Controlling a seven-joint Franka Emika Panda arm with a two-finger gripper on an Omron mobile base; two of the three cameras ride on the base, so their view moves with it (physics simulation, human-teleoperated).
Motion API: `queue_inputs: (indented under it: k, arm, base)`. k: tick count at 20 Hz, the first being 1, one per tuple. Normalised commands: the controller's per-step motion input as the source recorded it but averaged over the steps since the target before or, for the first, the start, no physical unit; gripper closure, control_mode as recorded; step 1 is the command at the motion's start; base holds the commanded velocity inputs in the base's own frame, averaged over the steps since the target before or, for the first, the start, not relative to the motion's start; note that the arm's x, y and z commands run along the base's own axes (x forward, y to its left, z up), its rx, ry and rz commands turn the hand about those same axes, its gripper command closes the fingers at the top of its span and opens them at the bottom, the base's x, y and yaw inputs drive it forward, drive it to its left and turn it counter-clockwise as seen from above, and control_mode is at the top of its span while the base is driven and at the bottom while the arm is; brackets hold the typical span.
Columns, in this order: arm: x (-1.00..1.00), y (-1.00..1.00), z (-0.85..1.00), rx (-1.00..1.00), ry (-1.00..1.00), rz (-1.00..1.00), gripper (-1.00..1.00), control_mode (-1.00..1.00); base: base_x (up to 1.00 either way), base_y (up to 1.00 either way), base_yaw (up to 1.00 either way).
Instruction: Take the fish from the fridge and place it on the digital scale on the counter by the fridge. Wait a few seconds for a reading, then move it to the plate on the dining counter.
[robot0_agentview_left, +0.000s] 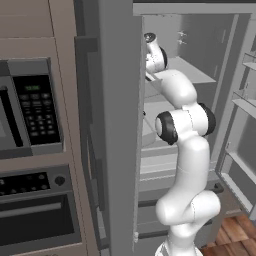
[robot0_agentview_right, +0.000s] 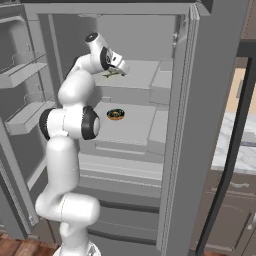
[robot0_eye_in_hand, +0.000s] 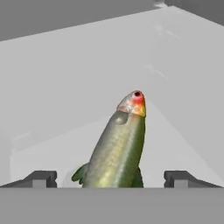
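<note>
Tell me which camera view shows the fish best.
The hand view. There the fish lies large on the pale fridge shelf, its red-orange head pointing away, between the tips of the open claw. The right base view shows just a small green sliver by the hand. The left base view gives no clear sight of it.

You saw the fish (robot0_eye_in_hand: 117, 148), a slim olive-green body with yellowish flecks and a red-orange head, lying flat on an upper shelf inside the open grey fridge (robot0_agentview_right: 140, 75), its head pointing toward the far pale inner wall.
</note>
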Motion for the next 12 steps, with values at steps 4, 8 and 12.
queue_inputs:
  k: [4,8,12]
  arm:
    - [-0.07,-0.22,-0.01,-0.02,0.08,-0.04,-1.00,-1.00]
    - [-0.14,-0.52,-0.06,0.00,0.08,-0.04,-1.00,-1.00]
    - [-0.06,-0.67,-0.18,0.00,0.03,-0.02,-1.00,-1.00]
  base:
    - [0.00,0.00,0.00]
    - [0.00,0.00,0.00]
    - [0.00,0.00,0.00]
